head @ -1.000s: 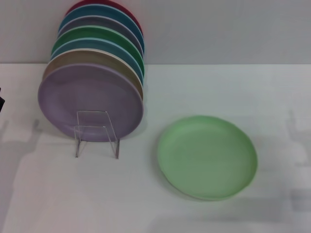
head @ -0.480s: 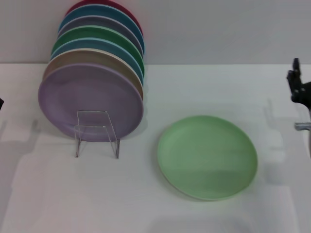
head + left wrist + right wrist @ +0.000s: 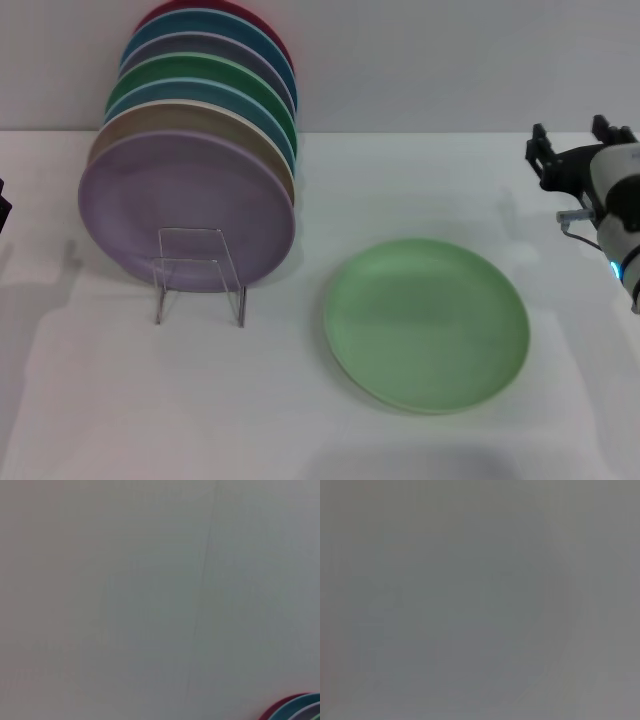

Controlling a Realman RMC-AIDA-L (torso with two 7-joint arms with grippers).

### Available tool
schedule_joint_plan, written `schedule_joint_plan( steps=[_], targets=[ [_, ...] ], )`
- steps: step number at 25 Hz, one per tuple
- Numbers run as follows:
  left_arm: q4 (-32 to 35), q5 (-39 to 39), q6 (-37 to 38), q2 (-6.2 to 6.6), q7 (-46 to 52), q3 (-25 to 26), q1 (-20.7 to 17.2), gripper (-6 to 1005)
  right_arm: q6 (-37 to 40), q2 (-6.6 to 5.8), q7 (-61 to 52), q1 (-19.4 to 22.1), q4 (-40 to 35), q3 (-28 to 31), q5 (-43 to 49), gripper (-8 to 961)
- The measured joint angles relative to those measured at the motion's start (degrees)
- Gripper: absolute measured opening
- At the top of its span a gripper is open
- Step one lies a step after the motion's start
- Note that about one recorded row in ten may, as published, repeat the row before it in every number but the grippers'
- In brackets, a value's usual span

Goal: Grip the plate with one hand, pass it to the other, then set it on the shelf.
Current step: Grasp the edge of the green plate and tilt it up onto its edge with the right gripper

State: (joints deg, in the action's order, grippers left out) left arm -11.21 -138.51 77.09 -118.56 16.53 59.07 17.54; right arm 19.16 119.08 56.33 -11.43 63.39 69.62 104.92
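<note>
The plate (image 3: 427, 323) is lying flat on the bench (image 3: 300, 420); the right gripper (image 3: 580, 150) is hovering beside it, jaws spread wide.

A row of round plastic plates stands on edge at the left of the white tabletop (image 3: 130, 400). The lilac-purple plate (image 3: 185, 205) is frontmost, then a tan plate (image 3: 180, 118), a pale blue one (image 3: 200, 90), a dark emerald-green plate (image 3: 200, 68), a grey-mauve one (image 3: 190, 45), a teal-blue plate (image 3: 200, 22) and a red plate (image 3: 215, 8). Behind rises a plain grey wall (image 3: 460, 60).
</note>
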Motion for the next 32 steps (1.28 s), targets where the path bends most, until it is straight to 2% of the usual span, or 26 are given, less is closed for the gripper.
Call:
schedule_joint_plan(
  steps=[1, 4, 5, 6, 10, 11, 12, 13, 14, 15, 16, 17, 19, 20, 22, 23, 26, 27, 28, 32],
  targets=[
    [0.0, 0.0, -0.2, 0.0, 0.0, 0.1, 0.1, 812, 0.0, 0.0, 0.0, 0.0, 0.0, 0.0, 0.0, 684],
    [0.0, 0.0, -0.3, 0.0, 0.0, 0.1, 0.2, 812, -11.5, 0.0, -0.1, -0.1, 1.1, 6.4, 0.0, 685],
    [0.0, 0.0, -0.3, 0.0, 0.0, 0.1, 0.3, 812, -18.7, -0.03, -0.2, -0.3, 1.6, 10.5, 0.2, 685],
    [0.0, 0.0, -0.3, 0.0, 0.0, 0.1, 0.3, 812, -18.7, -0.03, -0.2, -0.3, 1.6, 10.5, 0.2, 685],
    [0.0, 0.0, -0.3, 0.0, 0.0, 0.1, 0.5, 812, -35.1, -0.23, -1.8, -1.2, 2.9, 19.9, 2.1, 684],
    [0.0, 0.0, -0.3, 0.0, 0.0, 0.1, 0.5, 812, -43.1, -0.29, -6.1, -2.1, 4.5, 24.9, 7.4, 684],
    [0.0, 0.0, -0.3, 0.0, 0.0, 0.1, 0.5, 812, -43.1, -0.29, -6.1, -2.1, 4.5, 24.9, 7.4, 684],
    [0.0, 0.0, -0.3, -0.01, 0.0, 0.1, 0.6, 812, -50.1, -0.31, -12.1, -3.0, 6.8, 28.2, 14.7, 684],
    [0.0, 0.0, -0.3, -0.01, 0.0, 0.1, 0.6, 812, -50.1, -0.31, -12.1, -3.0, 6.8, 28.2, 14.7, 684],
    [0.0, 0.0, -0.3, 0.0, 0.0, 0.1, 0.7, 812, -57.1, -0.32, -18.0, -4.0, 9.5, 30.5, 22.0, 684],
    [0.0, 0.0, -0.3, 0.0, 0.0, 0.1, 0.7, 812, -57.1, -0.32, -18.0, -4.0, 9.5, 30.5, 22.0, 684],
    [0.0, 0.0, -0.4, 0.0, 0.0, 0.1, 0.8, 812, -60.3, -0.33, -20.2, -4.6, 10.7, 31.4, 24.5, 684],
    [-0.1, 0.0, -0.4, -0.03, 0.0, 0.1, 1.0, 812, -72.9, -0.43, -26.8, -7.4, 13.4, 35.7, 30.6, 684],
    [-0.1, 0.0, -0.4, -0.05, 0.0, 0.1, 1.0, 812, -72.9, -0.43, -26.8, -7.4, 13.4, 35.7, 30.6, 684],
    [-0.3, 0.0, -0.4, -0.09, 0.0, 0.1, 1.1, 812, -82.2, -0.61, -29.9, -10.2, 13.9, 39.8, 32.9, 685],
    [-0.3, 0.0, -0.4, -0.09, 0.0, 0.1, 1.1, 812, -82.2, -0.61, -29.9, -10.2, 13.9, 39.8, 32.9, 685],
    [-0.5, 0.0, -0.4, -0.17, 0.3, 0.1, 1.2, 812, -91.0, -0.87, -32.2, -13.5, 13.2, 44.4, 35.4, 685],
    [-0.6, 0.0, -0.4, -0.17, 0.5, 0.1, 1.2, 811, -91.0, -0.87, -32.2, -13.5, 13.2, 44.4, 35.4, 685],
    [-0.7, 0.0, -0.4, -0.18, 0.6, 0.1, 1.3, 811, -95.0, -1.19, -33.2, -15.6, 11.8, 46.9, 37.0, 685],
    [-1.1, 0.0, -0.1, -0.18, 0.6, 0.2, 1.2, 811, -98.7, -1.65, -34.4, -18.4, 9.7, 49.4, 38.8, 685]
  ],
)
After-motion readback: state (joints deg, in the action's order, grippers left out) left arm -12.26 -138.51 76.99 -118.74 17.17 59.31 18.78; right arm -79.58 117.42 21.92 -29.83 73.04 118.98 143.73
